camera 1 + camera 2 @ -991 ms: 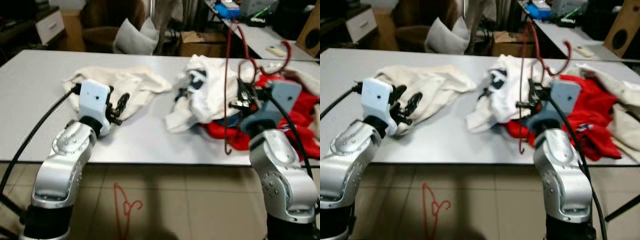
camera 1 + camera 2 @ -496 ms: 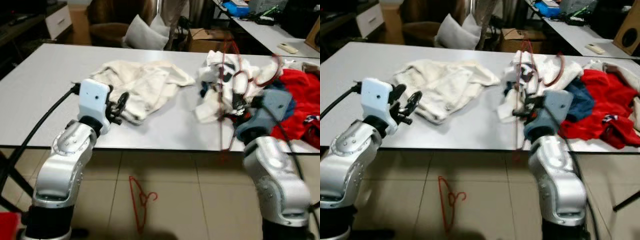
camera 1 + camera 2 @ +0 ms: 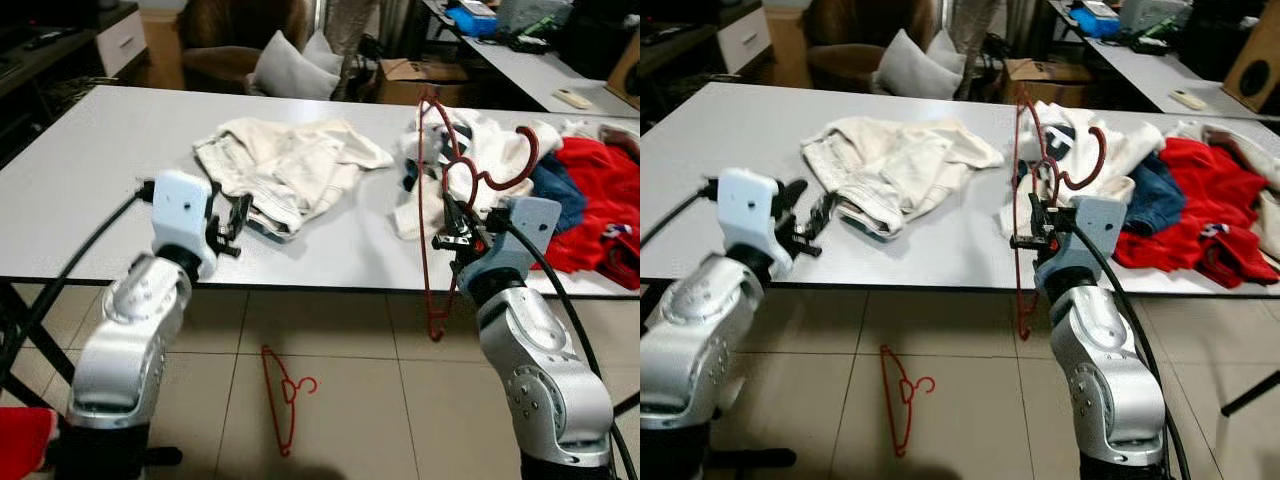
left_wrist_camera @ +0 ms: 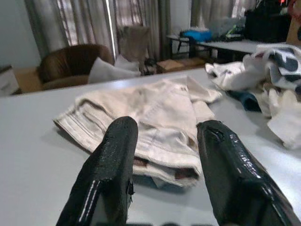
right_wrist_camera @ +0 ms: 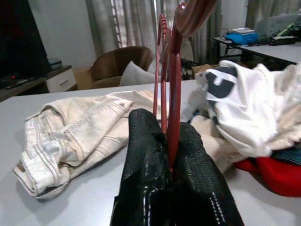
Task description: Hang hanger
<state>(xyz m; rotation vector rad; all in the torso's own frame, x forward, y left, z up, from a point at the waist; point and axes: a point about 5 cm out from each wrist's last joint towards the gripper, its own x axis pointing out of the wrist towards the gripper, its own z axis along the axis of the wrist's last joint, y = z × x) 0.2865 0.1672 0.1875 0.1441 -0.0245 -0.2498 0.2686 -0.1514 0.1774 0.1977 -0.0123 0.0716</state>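
- So far, the right gripper (image 3: 452,238) is clamped on the red hanger (image 3: 428,215), raised over the table (image 3: 90,160) edge at about 3 o'clock; no rail is in sight, so hanging remains.
- Left gripper (image 4: 164,155) hovers fingers apart near the cream garment (image 3: 290,170) at 10 o'clock.
- A second hanger (image 3: 285,395) lies on the floor at 6 o'clock.
- No readable writing or brands.

Soft, even indoor light brightens the grey table (image 3: 90,170), with faint shadows under its near edge, mild overall softness, and blurred close-up fingers (image 4: 110,174) in the wrist views.
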